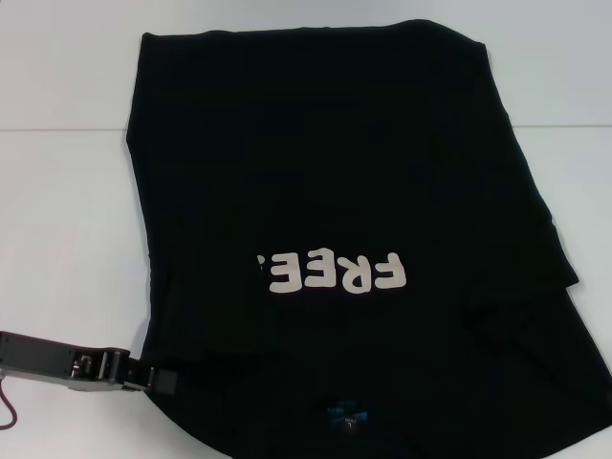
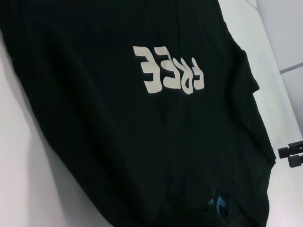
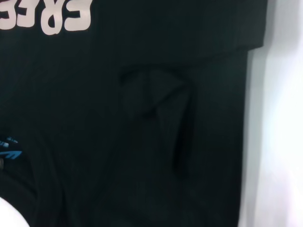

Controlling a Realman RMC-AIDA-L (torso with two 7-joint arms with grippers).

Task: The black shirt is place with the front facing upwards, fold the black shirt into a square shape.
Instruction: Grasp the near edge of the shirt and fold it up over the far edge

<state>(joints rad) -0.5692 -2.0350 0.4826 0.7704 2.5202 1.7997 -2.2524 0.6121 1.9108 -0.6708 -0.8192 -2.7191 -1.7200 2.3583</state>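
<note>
White tabletop (image 1: pixel 67 191) carries the black shirt (image 1: pixel 325 172), spread across its middle with the collar toward the near edge and both sides already folded inward. My left claw (image 1: pixel 158 381) sits at the shirt's near-left edge (whether it pinches cloth, I cannot tell). To fold squarely, I'd grip both layers and lift evenly.
</note>
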